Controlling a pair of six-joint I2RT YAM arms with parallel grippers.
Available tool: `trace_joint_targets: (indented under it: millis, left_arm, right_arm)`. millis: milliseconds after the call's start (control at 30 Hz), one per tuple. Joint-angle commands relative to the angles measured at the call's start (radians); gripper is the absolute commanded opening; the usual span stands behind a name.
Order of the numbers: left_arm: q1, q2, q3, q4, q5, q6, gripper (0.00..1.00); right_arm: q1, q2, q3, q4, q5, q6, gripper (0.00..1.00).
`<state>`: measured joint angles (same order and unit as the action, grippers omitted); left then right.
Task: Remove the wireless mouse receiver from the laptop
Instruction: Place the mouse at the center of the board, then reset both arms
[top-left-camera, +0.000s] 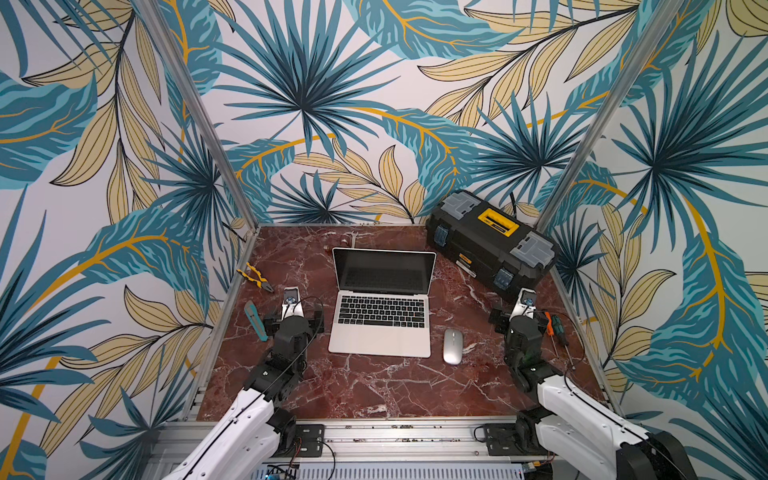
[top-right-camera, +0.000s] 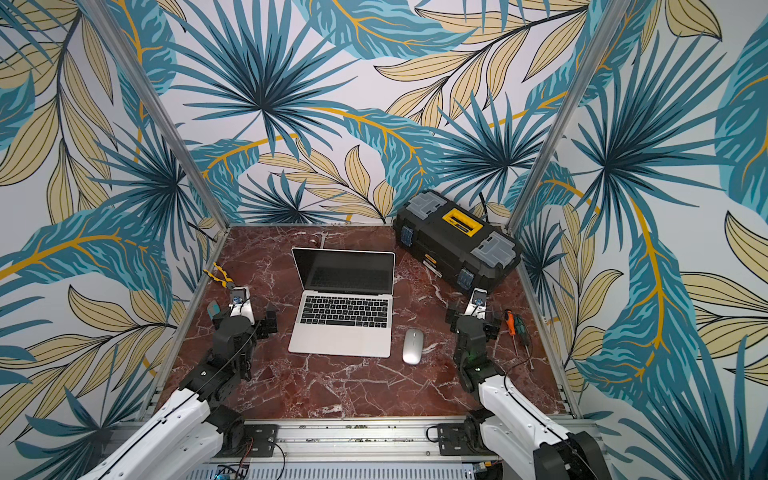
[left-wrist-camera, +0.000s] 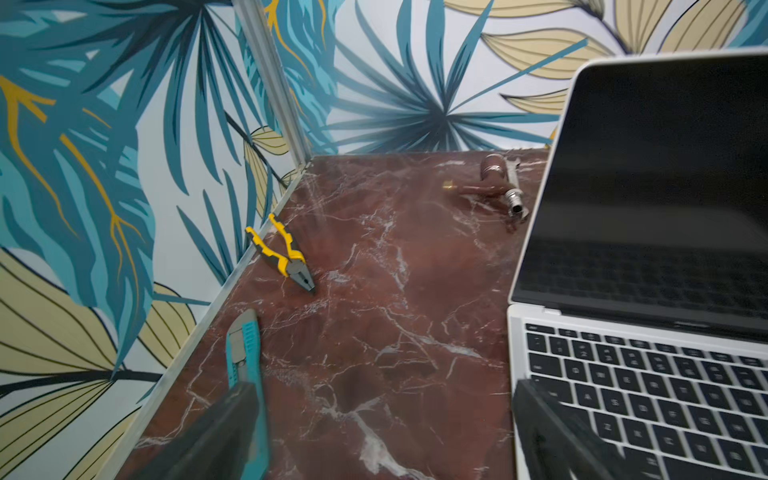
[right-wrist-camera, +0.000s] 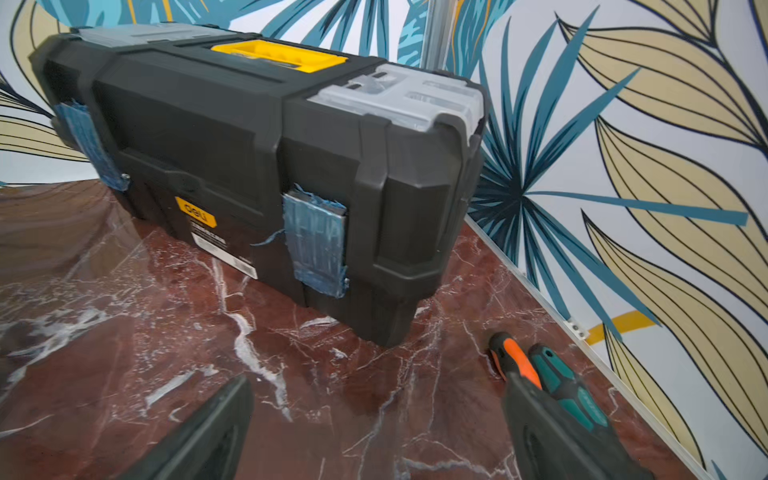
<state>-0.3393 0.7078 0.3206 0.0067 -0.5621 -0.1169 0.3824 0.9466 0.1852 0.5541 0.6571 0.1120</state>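
At the left gripper (left-wrist-camera: 384, 386): stands wide open, grips nothing, hangs low over the red marble table (top-left-camera: 374, 395) between a teal utility knife (top-left-camera: 255, 326) on its outer side and the laptop (top-left-camera: 380, 328) on its inner side, close to both but touching neither. At the right gripper (right-wrist-camera: 376, 380): likewise gapes wide with nothing between the jaws, sits between a silver mouse (top-left-camera: 453, 346) and the screwdrivers, and faces the near end of the black toolbox (right-wrist-camera: 257, 166). Between the two arms, at the middle of the table: finds the laptop, lid up, screen dark, keyboard toward the robot, with the mouse just beside its right front corner. Cannot make out the wireless mouse receiver in any view. Farther out: meets yellow-handled pliers (top-left-camera: 254, 277) by the left rail beyond the knife, and a few small metal and brown parts (left-wrist-camera: 505, 187) behind the screen near the back wall. Counts two grippers, one laptop, one mouse, one knife, one pair of pliers, one toolbox and two screwdrivers: an orange-handled screwdriver (top-left-camera: 549, 324) and a green-handled screwdriver (top-left-camera: 559, 330), side by side at the right rail. As for containers: has only the toolbox, set at an angle in the far right corner, lid shut, contents hidden, with two blue-taped latches on its front.
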Motion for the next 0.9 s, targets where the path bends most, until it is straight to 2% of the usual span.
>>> trace_joint_targets:
  millis: [0, 100, 200, 333, 400, 467, 500, 533, 567, 633, 733, 800, 867]
  left_arm:
    - [0.086, 0.084, -0.071, 0.291, 0.083, 0.046, 1.0]
    - [0.136, 0.264, -0.118, 0.526, 0.133, 0.112, 1.0]
    - [0.163, 0.377, -0.077, 0.61, 0.174, 0.183, 1.0]
    - [0.21, 0.544, -0.065, 0.847, 0.27, 0.244, 1.0]
    - [0.274, 0.62, -0.063, 0.946, 0.36, 0.2, 1.0]
    - [0.34, 0.679, -0.053, 0.945, 0.482, 0.122, 1.0]
    - [0.349, 0.746, -0.061, 1.056, 0.504, 0.117, 1.0]
    - [0.353, 0.897, -0.071, 1.27, 0.559, 0.133, 1.0]
    - [0.358, 0.89, -0.068, 1.226, 0.612, 0.145, 1.0]
    - [0.356, 0.8, 0.024, 0.927, 0.609, 0.15, 1.0]
    - [0.34, 0.854, 0.052, 0.956, 0.609, 0.171, 1.0]
    - [0.337, 0.841, 0.062, 0.917, 0.603, 0.171, 1.0]
    - [0.337, 0.855, 0.05, 0.962, 0.603, 0.173, 1.0]
  right_arm:
    - [-0.053, 0.06, -0.073, 0.264, 0.002, -0.032, 0.99]
    - [-0.097, 0.128, -0.055, 0.338, -0.041, -0.042, 0.99]
    - [-0.139, 0.211, -0.041, 0.446, -0.069, -0.062, 0.99]
    - [-0.178, 0.344, -0.084, 0.778, -0.119, -0.125, 0.99]
    - [-0.207, 0.422, -0.123, 0.961, -0.201, -0.14, 0.99]
    - [-0.236, 0.553, -0.135, 1.127, -0.282, -0.154, 0.99]
    - [-0.249, 0.603, -0.138, 1.167, -0.351, -0.162, 0.99]
    - [-0.253, 0.632, -0.118, 1.169, -0.394, -0.177, 0.99]
    - [-0.26, 0.601, -0.095, 1.068, -0.389, -0.157, 0.99]
    - [-0.292, 0.584, -0.018, 0.904, -0.405, -0.117, 0.99]
    - [-0.358, 0.575, 0.016, 0.816, -0.504, -0.066, 0.99]
    - [-0.362, 0.578, 0.014, 0.83, -0.507, -0.067, 0.99]
    - [-0.362, 0.576, 0.013, 0.822, -0.509, -0.067, 0.99]
